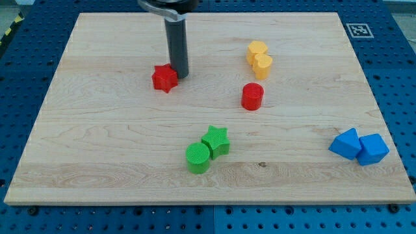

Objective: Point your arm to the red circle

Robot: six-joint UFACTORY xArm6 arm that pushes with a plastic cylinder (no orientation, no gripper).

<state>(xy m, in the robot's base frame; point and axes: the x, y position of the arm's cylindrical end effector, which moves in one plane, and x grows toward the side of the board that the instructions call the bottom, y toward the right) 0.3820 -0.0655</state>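
The red circle [252,96] stands upright near the middle of the wooden board, right of centre. My tip [179,76] rests on the board at the upper left of centre, touching or nearly touching the right side of the red star [164,78]. The tip is well to the left of the red circle and slightly higher in the view, with bare board between them.
Two yellow blocks [259,58] sit together just above the red circle. A green circle [197,158] and green star [216,140] touch near the view's bottom centre. Two blue blocks [358,146] lie at the lower right. The board's edge [208,201] runs along the bottom.
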